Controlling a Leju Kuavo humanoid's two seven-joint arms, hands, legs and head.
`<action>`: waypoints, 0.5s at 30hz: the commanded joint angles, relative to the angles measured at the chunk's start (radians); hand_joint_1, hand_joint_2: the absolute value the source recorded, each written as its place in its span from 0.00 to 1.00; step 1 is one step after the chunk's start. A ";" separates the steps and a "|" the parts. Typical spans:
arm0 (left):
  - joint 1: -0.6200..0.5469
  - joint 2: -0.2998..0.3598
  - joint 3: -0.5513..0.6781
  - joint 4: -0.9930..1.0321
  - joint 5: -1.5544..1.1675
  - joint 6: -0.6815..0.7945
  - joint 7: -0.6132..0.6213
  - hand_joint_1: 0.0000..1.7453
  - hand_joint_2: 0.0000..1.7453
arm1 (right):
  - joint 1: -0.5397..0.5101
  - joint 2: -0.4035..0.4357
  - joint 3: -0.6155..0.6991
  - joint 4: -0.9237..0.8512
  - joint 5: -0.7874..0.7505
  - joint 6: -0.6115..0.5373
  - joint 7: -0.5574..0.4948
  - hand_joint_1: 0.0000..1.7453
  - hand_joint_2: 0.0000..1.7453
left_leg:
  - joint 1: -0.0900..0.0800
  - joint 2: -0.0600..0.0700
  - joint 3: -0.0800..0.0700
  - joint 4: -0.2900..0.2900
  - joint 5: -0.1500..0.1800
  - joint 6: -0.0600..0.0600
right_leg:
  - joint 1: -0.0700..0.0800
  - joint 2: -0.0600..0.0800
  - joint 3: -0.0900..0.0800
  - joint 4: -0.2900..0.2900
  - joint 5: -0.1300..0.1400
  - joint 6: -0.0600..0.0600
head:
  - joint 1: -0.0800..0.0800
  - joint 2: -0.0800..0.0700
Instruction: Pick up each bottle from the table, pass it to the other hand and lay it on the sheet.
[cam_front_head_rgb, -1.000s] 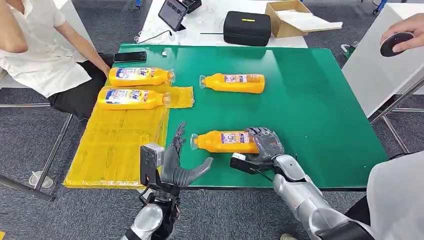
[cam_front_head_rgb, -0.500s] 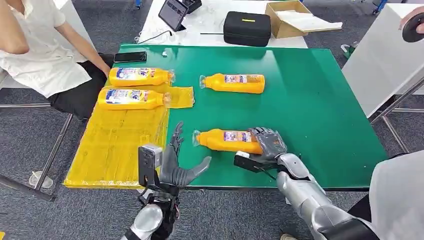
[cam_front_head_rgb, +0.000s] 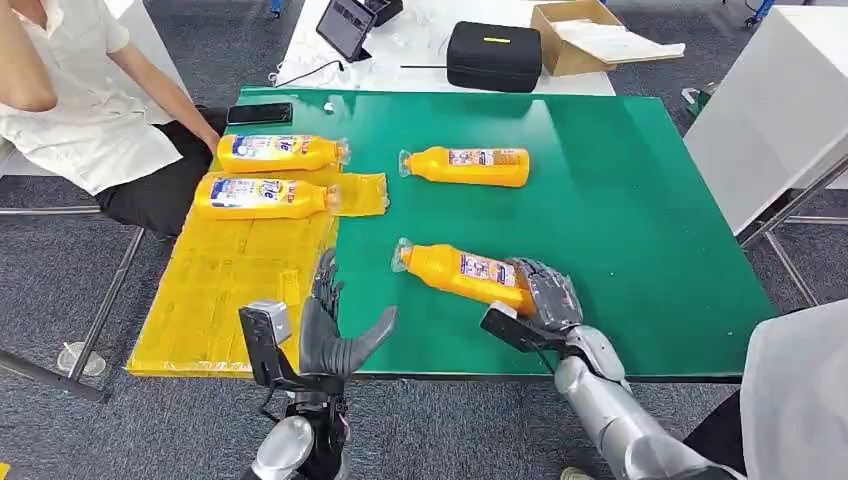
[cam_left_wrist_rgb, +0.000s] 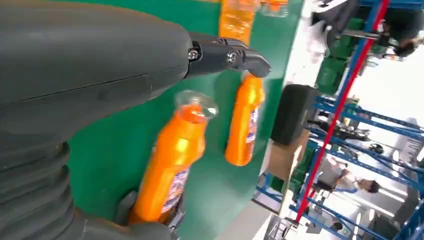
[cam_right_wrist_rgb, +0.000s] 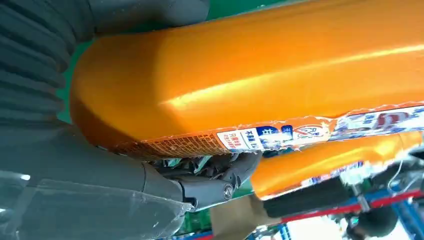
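Left hand: the left hand (cam_front_head_rgb: 335, 335) stands at the near table edge, palm turned toward the bottle, fingers spread and holding nothing. Judged as posed to receive the hand-over.
Left hand, wrist view: its dark fingers (cam_left_wrist_rgb: 227, 55) hang apart above the green surface, with the held bottle's clear cap facing the palm.
Right hand: the right hand (cam_front_head_rgb: 540, 292) grips the base end of the held bottle (cam_front_head_rgb: 462, 271); the right wrist view confirms fingers (cam_right_wrist_rgb: 210, 177) wrapped under the orange body (cam_right_wrist_rgb: 250, 80).
Held bottle, position: over the near middle of the green table (cam_front_head_rgb: 640, 220), cap end angled toward the left hand. Whether it is clear of the surface or touching it cannot be told.
Grip reasoning: holding the base leaves the neck and mid-body free, which in my judgement gives the receiving hand room to close.
Yellow sheet: the sheet (cam_front_head_rgb: 240, 290) lies on the left side of the table, beside the left hand, which explains the transfer direction.
Bottles delivered: two bottles lie on their sides at the far end of the sheet, the nearer one (cam_front_head_rgb: 262, 197) and the farther one (cam_front_head_rgb: 280, 153), roughly parallel, caps toward the table centre.
Bottle outstanding: one bottle (cam_front_head_rgb: 468, 165) lies on the bare green, farther back, untouched.
Stage: hand-over not yet made.
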 joint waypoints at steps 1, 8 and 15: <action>0.095 0.097 -0.003 -0.015 -0.061 0.025 -0.040 0.00 1.00 | 0.244 0.040 -0.098 -0.316 -0.116 -0.016 -0.049 1.00 1.00 | 0.000 0.001 0.007 -0.003 -0.002 0.000 | 0.001 -0.001 0.007 -0.003 -0.002 -0.003 | 0.000 0.000; 0.164 0.127 0.025 -0.098 -0.020 -0.001 -0.026 0.00 1.00 | 0.440 0.068 -0.090 -0.697 -0.162 0.022 -0.045 1.00 1.00 | 0.000 0.000 0.003 -0.001 -0.004 -0.001 | 0.001 -0.001 0.003 0.001 -0.006 -0.001 | 0.000 0.000; 0.163 0.119 0.022 -0.115 0.027 -0.053 -0.029 0.00 1.00 | 0.417 0.103 -0.084 -0.674 -0.233 0.081 -0.072 1.00 1.00 | 0.001 0.001 -0.002 0.000 -0.003 -0.001 | 0.001 0.000 -0.002 0.000 -0.004 0.000 | 0.000 0.000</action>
